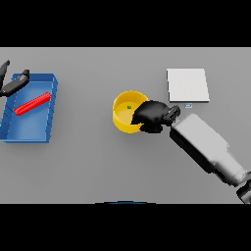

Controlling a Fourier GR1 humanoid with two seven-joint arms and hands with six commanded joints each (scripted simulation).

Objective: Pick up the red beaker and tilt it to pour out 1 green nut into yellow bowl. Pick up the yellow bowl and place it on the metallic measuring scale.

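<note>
We see the yellow bowl [126, 117] sitting on the grey table [98, 162], roughly mid-scene. One small green nut [129, 107] lies inside it, toward the far side.

Right robot hand [153, 115] is at the bowl's right rim, fingers curled over the edge and clamped on the bowl wall. Its white and grey forearm [206, 147] runs in from the lower right. Bowl looks level; we can't tell whether it has left the table.

The metallic measuring scale [187, 85] is a pale square plate up and to the right of the bowl, near but not touching it. A small tab [188, 105] shows at its near edge, just above the right wrist.

The red beaker [33, 104] lies on its side, slanted, inside the blue tray [49, 117] at far left, well apart from the bowl.

Left robot hand [14, 83] shows at the left edge over the tray's far corner, fingers straight and spread apart, holding nothing. It sits near the beaker's upper side but not touching it.
</note>
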